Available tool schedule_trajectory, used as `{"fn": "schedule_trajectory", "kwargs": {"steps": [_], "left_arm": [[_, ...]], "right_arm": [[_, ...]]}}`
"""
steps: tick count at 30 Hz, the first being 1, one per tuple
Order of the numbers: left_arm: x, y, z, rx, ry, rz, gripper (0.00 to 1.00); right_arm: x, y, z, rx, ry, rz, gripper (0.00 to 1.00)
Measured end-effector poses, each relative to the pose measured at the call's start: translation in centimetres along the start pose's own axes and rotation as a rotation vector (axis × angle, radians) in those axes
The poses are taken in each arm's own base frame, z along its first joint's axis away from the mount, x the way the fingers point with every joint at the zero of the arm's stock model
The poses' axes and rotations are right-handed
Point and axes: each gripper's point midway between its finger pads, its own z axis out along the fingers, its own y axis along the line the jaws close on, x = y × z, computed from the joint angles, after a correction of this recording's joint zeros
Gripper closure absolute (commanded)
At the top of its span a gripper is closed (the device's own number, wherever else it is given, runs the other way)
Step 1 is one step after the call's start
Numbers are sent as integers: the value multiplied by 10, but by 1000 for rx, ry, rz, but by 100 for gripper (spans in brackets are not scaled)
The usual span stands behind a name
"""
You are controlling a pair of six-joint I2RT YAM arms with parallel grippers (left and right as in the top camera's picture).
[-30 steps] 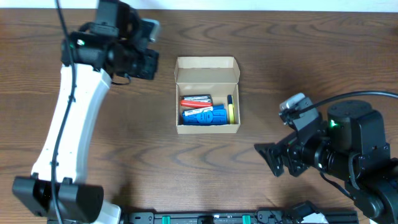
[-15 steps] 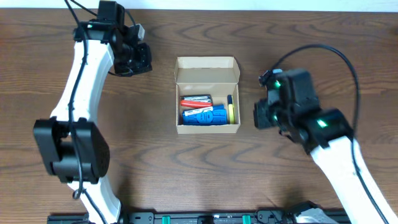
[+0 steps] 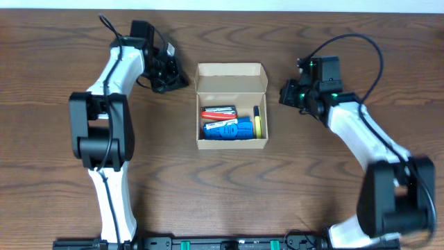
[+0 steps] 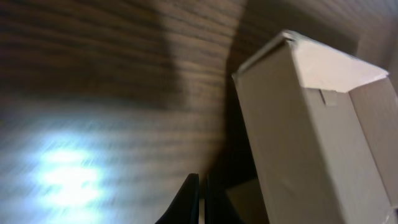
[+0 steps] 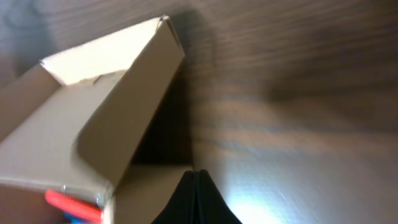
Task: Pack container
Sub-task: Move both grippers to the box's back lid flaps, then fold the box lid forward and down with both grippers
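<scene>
The container (image 3: 232, 143) is a small tan cardboard box in the middle of the table, its flap lid (image 3: 231, 70) standing open at the back. Inside lie a red marker (image 3: 217, 111), a blue item (image 3: 227, 128) and a yellow item (image 3: 257, 125). My left gripper (image 3: 182, 80) is shut and empty just off the box's back left corner. The left wrist view shows its tips (image 4: 198, 179) beside the container wall (image 4: 292, 143). My right gripper (image 3: 284, 94) is shut and empty to the right of the box, its tips (image 5: 194, 174) low beside the container side (image 5: 112, 118).
The dark wood table (image 3: 208, 194) stretches around the box on all sides. Both white arms reach in from the front, one on each side of the box. A black rail (image 3: 229, 243) runs along the front edge.
Both arms have swung in toward the container, the left to its back left corner, the right up to its right side. The right gripper has gone from open to shut.
</scene>
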Motion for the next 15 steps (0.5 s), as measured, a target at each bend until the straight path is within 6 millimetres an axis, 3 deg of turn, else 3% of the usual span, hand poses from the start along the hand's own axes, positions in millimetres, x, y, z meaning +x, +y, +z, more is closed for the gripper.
{"fn": "schedule_trajectory", "kwargs": {"steps": [4,8,15], "left_arm": [[0,0,18,71,36,-29,94],[-1,-7,20,116,42,-38,94],[3,-26,23,186,62,-16,94]], "right_arm": [[4,4,37,-115,25,69,99],[4,9,63,-215,31,142,99],[5,16,75,-289,45,230,99]]}}
